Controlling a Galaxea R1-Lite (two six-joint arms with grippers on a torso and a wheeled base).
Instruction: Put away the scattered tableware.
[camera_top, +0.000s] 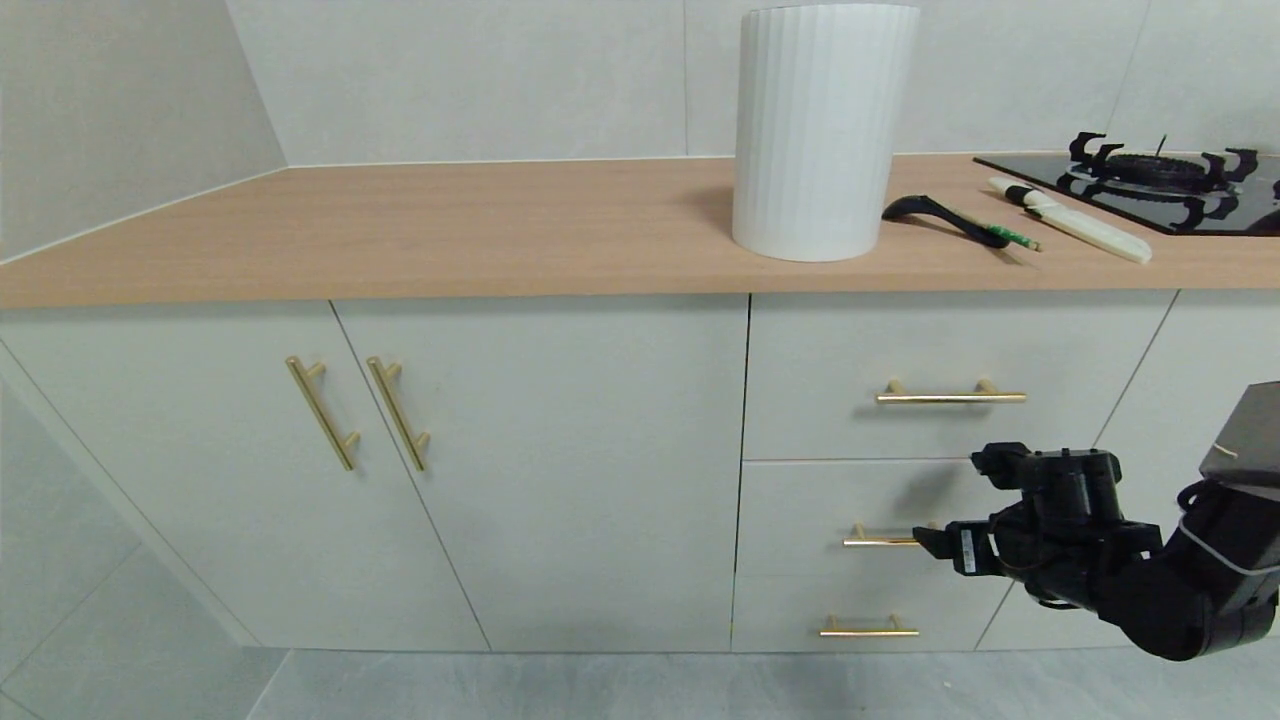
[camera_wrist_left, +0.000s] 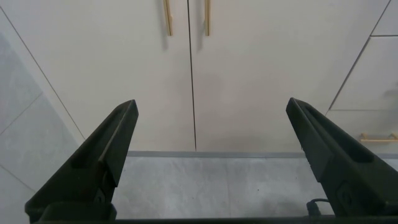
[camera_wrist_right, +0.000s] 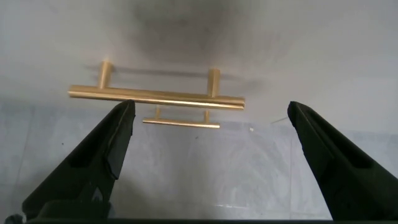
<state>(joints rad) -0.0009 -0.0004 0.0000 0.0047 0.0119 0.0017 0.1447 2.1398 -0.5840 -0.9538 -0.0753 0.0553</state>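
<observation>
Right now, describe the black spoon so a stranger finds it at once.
On the wooden countertop, find the tall white ribbed container. The spoon lies just right of its base, the only all-black, curved utensil, near a straight white knife.

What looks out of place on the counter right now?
Three utensils lie loose on the countertop between the white container and the hob: a black spoon, a green-tipped stick by its handle, a white knife. Nothing looks spilled.

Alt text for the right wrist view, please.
The open right tool faces a brass drawer handle on a pale drawer front. A second brass handle shows beyond it.
</observation>
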